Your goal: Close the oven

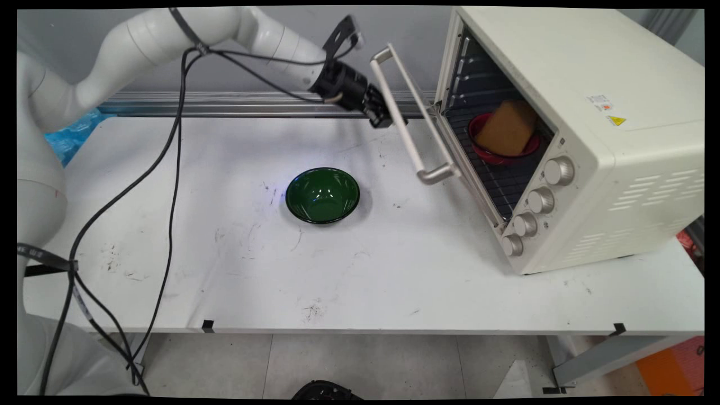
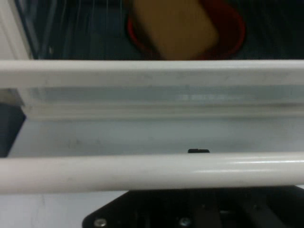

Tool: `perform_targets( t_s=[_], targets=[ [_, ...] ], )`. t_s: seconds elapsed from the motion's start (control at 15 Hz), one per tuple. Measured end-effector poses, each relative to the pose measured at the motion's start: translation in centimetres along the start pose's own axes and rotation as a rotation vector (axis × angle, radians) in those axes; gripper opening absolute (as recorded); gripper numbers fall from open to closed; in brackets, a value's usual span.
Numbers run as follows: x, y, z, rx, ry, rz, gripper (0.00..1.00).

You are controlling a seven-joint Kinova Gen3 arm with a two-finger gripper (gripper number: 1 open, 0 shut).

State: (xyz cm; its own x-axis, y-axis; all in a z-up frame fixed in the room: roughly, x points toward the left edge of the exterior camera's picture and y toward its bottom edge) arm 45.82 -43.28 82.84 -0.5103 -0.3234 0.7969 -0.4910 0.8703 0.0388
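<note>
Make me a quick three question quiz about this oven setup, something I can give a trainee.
1. True or false: the oven door is fully shut.
2. Multiple choice: what sits in the red bowl inside the oven? A) a green bowl B) a tan sponge-like block C) nothing
3. Fill in: the claw is right at the door's ____.

Key:
1. False. The door stands partly open, tilted out from the oven front.
2. B. The tan block lies in the red bowl, on the oven rack; the green bowl is out on the table.
3. Handle. In the hand view, the bar crosses just ahead of the claw.
</note>
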Motion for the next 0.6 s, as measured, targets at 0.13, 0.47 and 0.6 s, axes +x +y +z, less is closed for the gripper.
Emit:
perform_targets(
  t_s=[0.13, 0.47, 0.6],
  targets=[
    [1.6, 0.0, -0.4, 0.0, 0.02, 0.001, 0.0],
    [5.0, 0.2, -1.4, 0.0, 0.062, 0.002, 0.0],
    [6.0, 0.2, -1.7, -0.001, 0.075, 0.003, 0.0]
  ],
)
